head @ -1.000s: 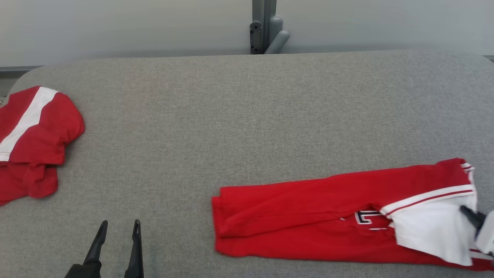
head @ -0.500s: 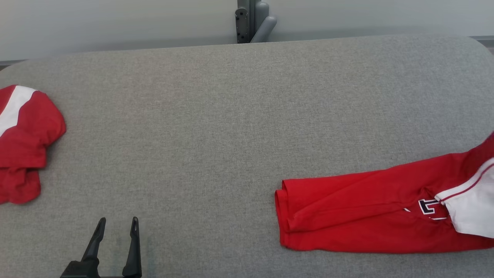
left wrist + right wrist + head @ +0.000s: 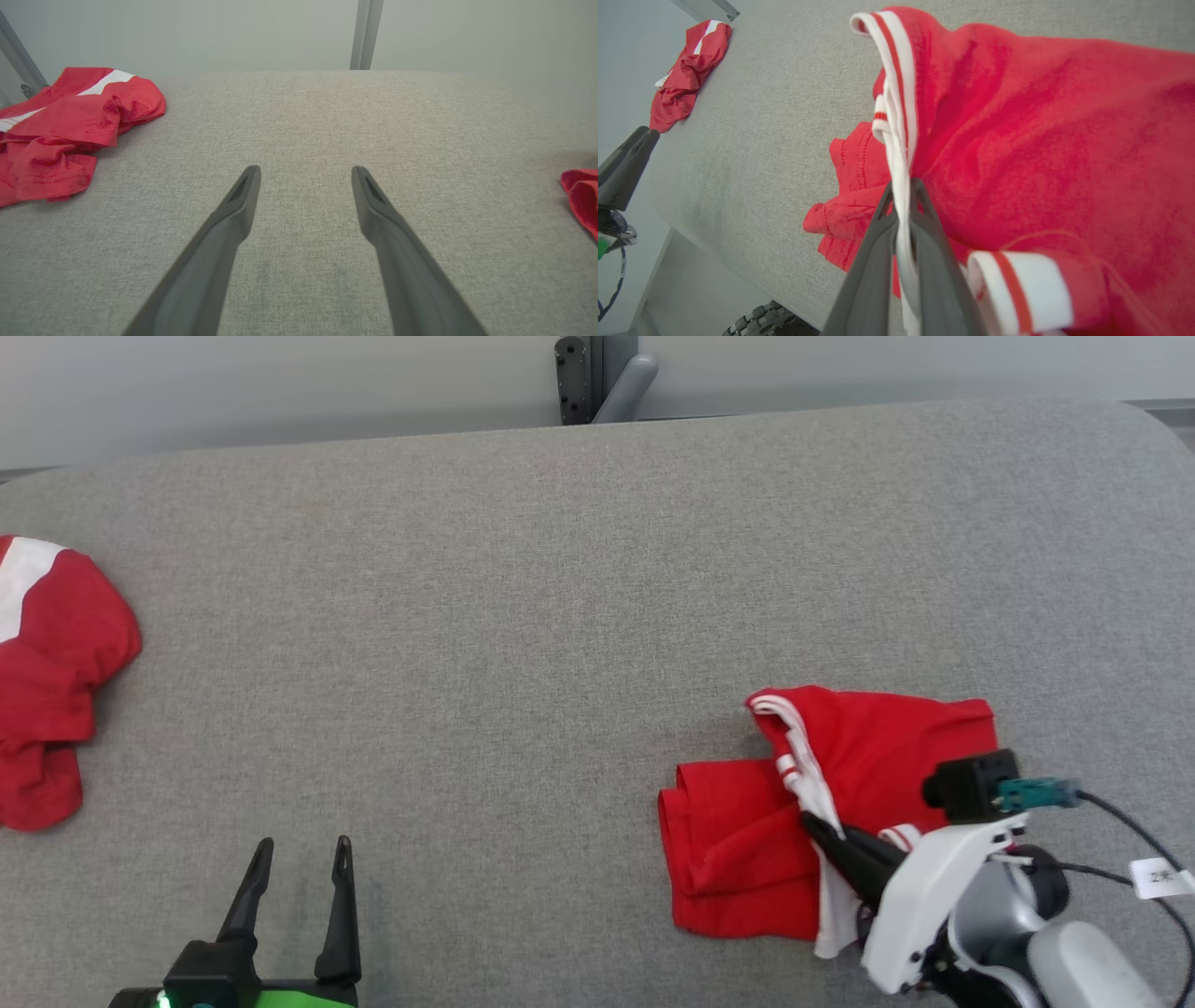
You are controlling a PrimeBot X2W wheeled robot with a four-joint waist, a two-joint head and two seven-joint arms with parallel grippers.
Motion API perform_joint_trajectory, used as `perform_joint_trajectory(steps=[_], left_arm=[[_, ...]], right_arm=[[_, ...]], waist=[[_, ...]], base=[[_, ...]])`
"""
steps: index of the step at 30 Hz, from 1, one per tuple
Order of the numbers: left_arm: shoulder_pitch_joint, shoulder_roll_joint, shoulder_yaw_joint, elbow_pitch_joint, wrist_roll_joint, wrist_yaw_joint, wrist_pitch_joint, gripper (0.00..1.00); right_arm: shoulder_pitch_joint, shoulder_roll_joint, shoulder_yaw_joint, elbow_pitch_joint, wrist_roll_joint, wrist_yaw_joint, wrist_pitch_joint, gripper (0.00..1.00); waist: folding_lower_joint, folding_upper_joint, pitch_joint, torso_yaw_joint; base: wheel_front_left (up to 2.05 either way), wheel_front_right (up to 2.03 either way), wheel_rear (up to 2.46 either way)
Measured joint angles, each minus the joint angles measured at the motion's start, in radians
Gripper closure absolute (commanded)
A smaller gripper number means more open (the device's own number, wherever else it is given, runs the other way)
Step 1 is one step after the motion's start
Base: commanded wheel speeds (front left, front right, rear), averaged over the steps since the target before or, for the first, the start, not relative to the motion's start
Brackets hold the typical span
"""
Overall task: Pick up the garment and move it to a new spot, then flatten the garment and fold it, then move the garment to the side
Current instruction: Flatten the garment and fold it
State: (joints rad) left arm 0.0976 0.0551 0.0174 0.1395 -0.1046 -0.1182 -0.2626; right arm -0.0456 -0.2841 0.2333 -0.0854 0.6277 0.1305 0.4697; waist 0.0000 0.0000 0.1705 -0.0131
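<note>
Now our right arm slants in from the lower right, right end effector (image 3: 814, 823) clamped on the white trim of the red garment (image 3: 738, 840), bunched near the worktop (image 3: 523, 616) front edge; our left end effector (image 3: 301, 847) gapes empty.

Matt cloth garment (image 3: 887, 737), rough woven tabletop (image 3: 523, 616)

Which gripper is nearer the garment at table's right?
Right. The right gripper is shut on the garment at its white trim; left gripper is open over bare table, far left of it.
</note>
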Motion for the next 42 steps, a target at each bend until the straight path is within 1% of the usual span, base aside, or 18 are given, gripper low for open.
perform_joint_trajectory(steps=[2, 7, 10, 14, 15, 16, 17, 21, 25, 28, 31, 35, 39, 42], left_arm=[[-0.001, -0.002, -0.014, 0.01, -0.006, 0.004, 0.0, 0.0], [0.0, -0.005, -0.048, 0.028, -0.018, 0.013, 0.0, 0.0], [0.001, -0.005, -0.053, 0.035, -0.024, 0.022, 0.0, 0.0], [0.001, -0.005, -0.053, 0.048, -0.026, 0.026, 0.0, 0.0], [0.001, -0.005, -0.053, 0.05, -0.026, 0.026, 0.0, 0.0], [0.001, -0.005, -0.053, 0.053, -0.026, 0.026, 0.0, 0.0], [0.001, -0.005, -0.052, 0.055, -0.026, 0.026, 0.0, 0.0], [0.007, -0.005, -0.053, 0.064, -0.027, 0.028, 0.0, 0.0], [0.03, -0.005, -0.052, 0.073, -0.033, 0.035, 0.0, 0.0], [0.057, -0.005, -0.048, 0.079, -0.034, 0.043, 0.0, 0.0], [0.083, -0.005, -0.048, 0.079, -0.037, 0.052, 0.0, 0.0], [0.1, -0.005, -0.058, 0.074, -0.043, 0.062, 0.0, 0.0], [0.109, -0.005, -0.067, 0.066, -0.043, 0.067, 0.0, 0.0], [0.117, -0.005, -0.072, 0.064, -0.045, 0.072, 0.0, 0.0]], right_arm=[[-0.012, 0.05, 0.042, 0.032, -0.021, 0.0, -0.017, 1.0], [-0.03, 0.124, 0.098, 0.114, -0.079, 0.0, -0.058, 1.0], [-0.034, 0.146, 0.112, 0.143, -0.089, 0.0, -0.074, 1.0], [-0.038, 0.157, 0.119, 0.169, -0.095, 0.0, -0.091, 1.0], [-0.038, 0.16, 0.121, 0.173, -0.095, 0.0, -0.094, 0.98], [-0.039, 0.162, 0.127, 0.174, -0.095, 0.0, -0.103, 0.55], [-0.041, 0.162, 0.131, 0.174, -0.095, 0.0, -0.111, 0.0], [-0.036, 0.161, 0.136, 0.151, -0.095, 0.0, -0.135, 0.0], [0.021, 0.126, 0.102, 0.06, -0.095, 0.0, -0.171, 0.0], [0.063, 0.1, 0.025, -0.027, -0.123, 0.0, -0.237, 0.0], [0.109, 0.084, -0.081, -0.075, -0.166, 0.0, -0.316, 0.0], [0.158, 0.05, -0.189, -0.07, -0.289, 0.0, -0.416, 0.0], [0.191, 0.07, -0.262, -0.011, -0.361, 0.0, -0.54, 0.0], [0.203, 0.073, -0.298, 0.068, -0.418, 0.0, -0.644, 0.0]], waist=[[0.0, 0.0, 0.004, 0.003], [0.0, 0.0, 0.008, 0.018], [0.0, 0.0, 0.009, 0.029], [0.0, 0.0, 0.007, 0.041], [0.0, 0.0, 0.006, 0.043], [0.0, 0.0, 0.004, 0.044], [0.0, 0.0, 0.003, 0.044], [0.0, 0.0, -0.011, 0.044], [0.0, 0.0, -0.036, 0.044], [0.0, 0.0, -0.062, 0.043], [0.0, 0.0, -0.093, 0.04], [0.0, 0.0, -0.129, 0.035], [0.0, 0.0, -0.156, 0.034], [0.0, 0.0, -0.171, 0.036]], base=[[0.0, 0.0, 0.0], [0.0, 0.0, 0.0], [0.0, 0.0, 0.0], [0.0, 0.0, 0.0], [0.0, 0.0, 0.0], [0.0, 0.0, 0.0], [0.0, 0.0, 0.0], [0.0, 0.0, 0.0], [0.0, 0.0, 0.0], [0.0, 0.0, 0.0], [0.0, 0.0, 0.0], [0.0, 0.0, 0.0], [0.0, 0.0, 0.0], [0.0, 0.0, 0.0]])
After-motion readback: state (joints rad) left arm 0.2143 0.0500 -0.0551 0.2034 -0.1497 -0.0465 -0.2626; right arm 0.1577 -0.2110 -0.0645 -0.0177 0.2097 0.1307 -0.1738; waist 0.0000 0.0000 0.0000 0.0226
